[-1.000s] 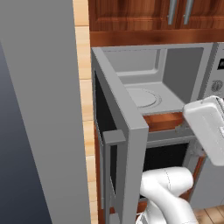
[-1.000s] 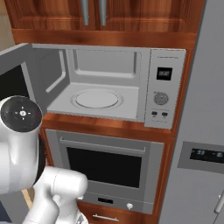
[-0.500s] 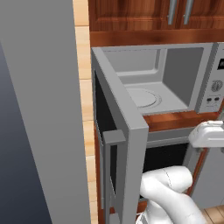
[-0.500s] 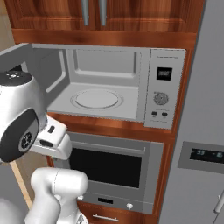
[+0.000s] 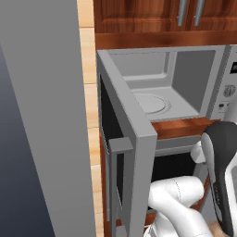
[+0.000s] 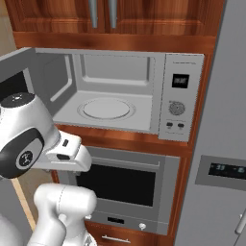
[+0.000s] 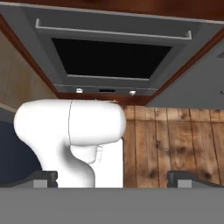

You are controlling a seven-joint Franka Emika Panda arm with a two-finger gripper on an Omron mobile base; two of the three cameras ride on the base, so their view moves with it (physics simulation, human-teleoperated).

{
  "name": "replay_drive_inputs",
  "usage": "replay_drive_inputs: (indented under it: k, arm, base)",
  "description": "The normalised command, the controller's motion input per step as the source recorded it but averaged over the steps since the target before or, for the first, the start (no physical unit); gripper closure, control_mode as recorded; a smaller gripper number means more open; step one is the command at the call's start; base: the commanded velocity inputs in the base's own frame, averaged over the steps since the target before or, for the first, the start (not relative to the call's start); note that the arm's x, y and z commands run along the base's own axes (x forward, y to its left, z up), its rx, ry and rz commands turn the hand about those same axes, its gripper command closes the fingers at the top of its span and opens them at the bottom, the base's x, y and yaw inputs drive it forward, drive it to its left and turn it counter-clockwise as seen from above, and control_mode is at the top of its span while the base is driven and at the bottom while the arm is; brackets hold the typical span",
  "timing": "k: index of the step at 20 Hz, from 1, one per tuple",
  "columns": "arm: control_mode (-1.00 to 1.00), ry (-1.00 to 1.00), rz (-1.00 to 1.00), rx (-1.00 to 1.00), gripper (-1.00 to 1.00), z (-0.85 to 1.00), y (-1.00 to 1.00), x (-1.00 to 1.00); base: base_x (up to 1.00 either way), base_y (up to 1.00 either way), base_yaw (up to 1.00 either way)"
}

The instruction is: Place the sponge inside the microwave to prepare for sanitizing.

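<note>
The microwave (image 6: pixel 182 96) stands open, its side-hinged door (image 5: pixel 125 139) swung out to the left. Its round turntable (image 6: pixel 105 108) lies bare, also seen in the left base view as the turntable (image 5: pixel 150 102). The sponge is out of view. My gripper (image 7: pixel 113 178) is open, its two dark fingertips far apart with nothing between them. It points down toward the oven front and the floor. In the right base view the white hand (image 6: pixel 65 153) hangs below the microwave's left front corner, in front of the oven's top edge.
A grey oven (image 6: pixel 120 185) with a wide dark window sits under the microwave, seen from the hand as the oven (image 7: pixel 109 57). A grey fridge (image 6: pixel 226 168) stands to the right. Wooden cabinets (image 6: pixel 120 19) hang above. Wooden floor (image 7: pixel 175 140) lies below.
The hand has turned to point down in front of the oven. The jaws stay wide open. The microwave has not changed.
</note>
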Motion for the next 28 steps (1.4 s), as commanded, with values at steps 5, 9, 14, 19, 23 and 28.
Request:
replay_drive_inputs:
  k: [5, 9, 14, 19, 23, 28]
  arm:
    - [-1.0, 0.01, 0.0, 0.03, -1.0, -0.07, -0.09, 0.0]
    - [-1.0, 0.0, 0.0, 0.0, -1.0, 0.0, 0.0, 0.0]
    - [1.0, 0.0, 0.0, 0.0, -1.0, 0.0, 0.0, 0.0]
    - [1.0, 0.0, 0.0, 0.0, -1.0, 0.0, 0.0, 0.0]
    - [1.0, 0.0, 0.0, 0.0, -1.0, 0.0, 0.0, 0.0]
    - [1.0, 0.0, 0.0, 0.0, -1.0, 0.0, 0.0, 0.0]
  base:
    - [0.0, 0.0, 0.0]
    - [0.0, 0.0, 0.0]
    - [-0.15, 0.0, 0.0]
    - [-0.52, -0.16, -0.05]
    - [-0.19, -0.59, -0.05]
    - [0.03, -0.99, 0.03]
